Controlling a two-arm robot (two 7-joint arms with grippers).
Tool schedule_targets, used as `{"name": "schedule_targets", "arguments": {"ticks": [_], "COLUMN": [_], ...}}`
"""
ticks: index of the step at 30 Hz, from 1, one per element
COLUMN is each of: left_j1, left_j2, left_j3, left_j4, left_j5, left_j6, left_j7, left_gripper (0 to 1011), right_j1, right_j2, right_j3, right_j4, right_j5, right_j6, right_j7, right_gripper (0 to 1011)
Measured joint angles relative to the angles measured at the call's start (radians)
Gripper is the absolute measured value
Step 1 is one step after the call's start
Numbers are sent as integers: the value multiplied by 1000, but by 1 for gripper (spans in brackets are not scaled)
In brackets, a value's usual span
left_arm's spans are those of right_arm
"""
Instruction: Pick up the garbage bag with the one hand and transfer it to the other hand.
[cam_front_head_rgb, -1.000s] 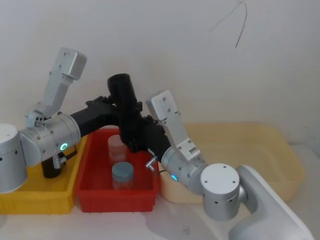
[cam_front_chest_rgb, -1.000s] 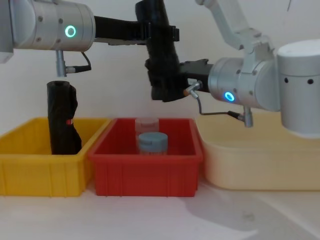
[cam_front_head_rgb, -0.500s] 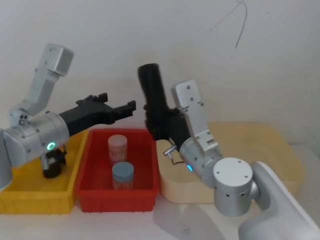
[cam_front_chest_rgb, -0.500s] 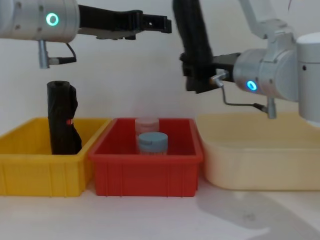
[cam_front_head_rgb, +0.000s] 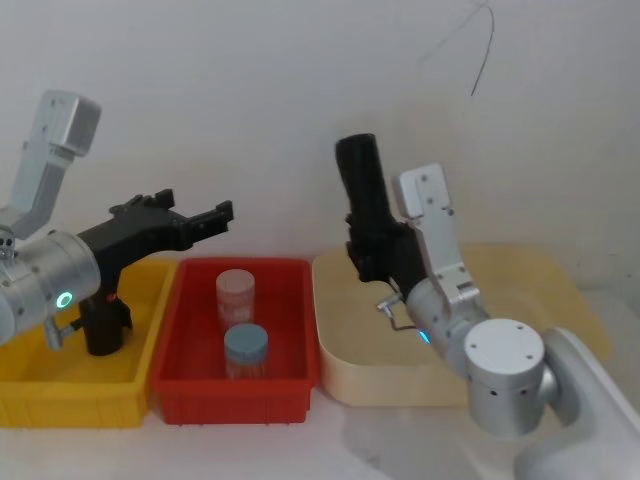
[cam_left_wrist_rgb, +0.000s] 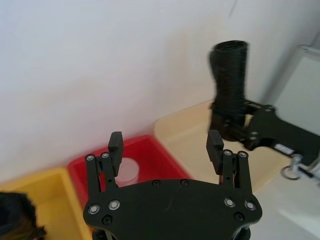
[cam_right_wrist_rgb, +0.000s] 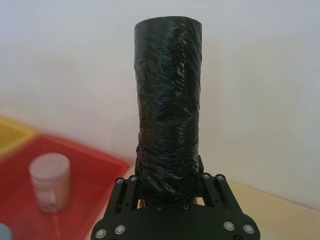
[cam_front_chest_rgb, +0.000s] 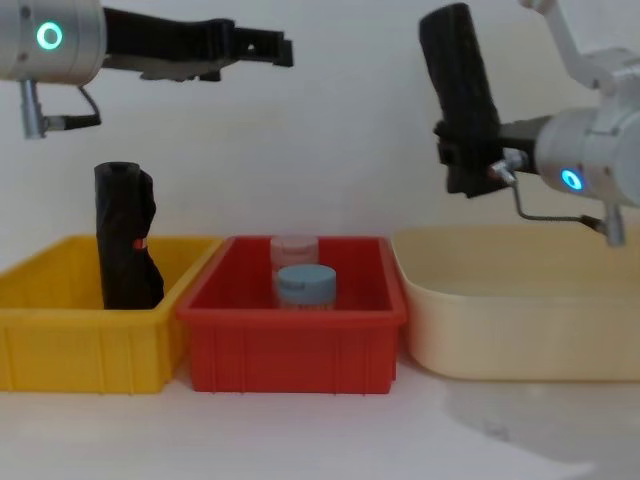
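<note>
Now: on table (cam_front_chest_rgb: 300, 440), red bin (cam_front_chest_rgb: 300, 350) holds blue-lidded jar (cam_front_chest_rgb: 305, 285), pink jar (cam_front_chest_rgb: 293, 245) behind it. At left, yellow bin (cam_front_chest_rgb: 60, 340): red-marked black roll (cam_front_chest_rgb: 125, 235) upright. At right, cream tray (cam_front_chest_rgb: 520, 330). Farther back, right hand (cam_front_chest_rgb: 468, 165) clenched on garbage bag (cam_front_chest_rgb: 458, 70) lower end, bag nearly upright above tray. Empty left hand (cam_front_chest_rgb: 275, 45) released, high over red bin, well apart from bag.

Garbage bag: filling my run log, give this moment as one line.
garbage bag: in right gripper, upright | left gripper: open, empty

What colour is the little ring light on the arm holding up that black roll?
The ring light is blue, clearest in the chest view.
</note>
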Motion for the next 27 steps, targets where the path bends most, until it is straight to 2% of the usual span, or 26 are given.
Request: {"name": "schedule_targets", "arguments": {"ticks": [5,8,19,24,27], "left_j1": [12,18,23,25,25], "left_j2": [3,2,-1,-1,-1], "left_j3": [-6,-7,-8,-8,-8], "left_j4": [13,38,86,100,105], "left_j5": [13,31,62,71,74], "left_j6": [-11,-26,-52,-59,-62], "left_j7": [35,63,105,117,122], "left_gripper": [1001,1001,1001,1001,1001], "right_j1": [-21,-41,-89,-106,-117], "right_j2": [29,50,76,80,83], "right_j3": [8,16,58,79,90], "right_j4": [-17,-30,-49,-63,-77], "right_j5": [-14,-22,-29,-23,-15], "right_j6": [12,17,1,-22,-39], "right_j7": [1,4,-15,-20,-20], "right_gripper": [522,555,913,1000,1000]}}
